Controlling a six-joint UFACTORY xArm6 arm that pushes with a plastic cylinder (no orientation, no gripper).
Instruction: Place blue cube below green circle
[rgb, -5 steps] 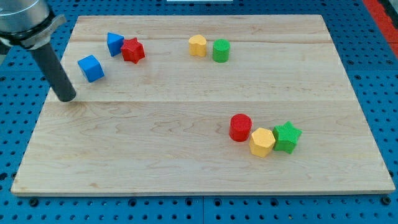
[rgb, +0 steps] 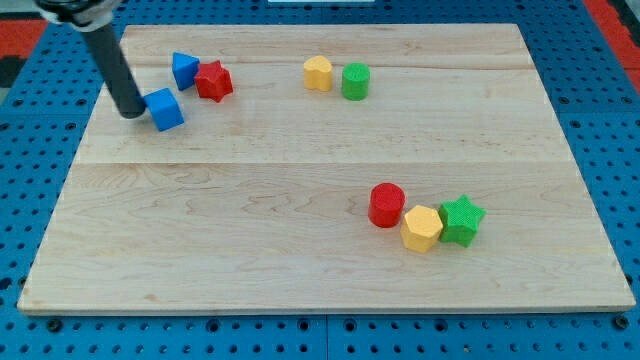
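Camera view. My tip (rgb: 131, 112) sits at the view's left edge of the blue cube (rgb: 165, 109), touching it or as good as touching; I cannot make out a gap. The rod rises from there toward the view's top left corner. There is no claw on this rig, only the bare rod, so nothing opens or closes and nothing is gripped.

Key relation: the blue cube lies directly to the view's right of my tip. The green circle (rgb: 355, 81) is well off to the view's right of the cube and a little higher in the view. The spot I want, just under the green circle, is therefore almost straight right of the cube. My judgement: a push toward the view's right lines up well from this side.

The blue cube looks small, solid, evenly blue, with a lighter top face and its edges turned slightly off square to the board (rgb: 320, 260). It sits near the board's upper left.

Neighbours: a second blue block (rgb: 184, 70) and a red star (rgb: 213, 80) lie just above and right of the cube, close but apart from it. A yellow block (rgb: 318, 73) stands just off the green circle's left side. I judge the path under them clear, though a high drift could clip the red star.
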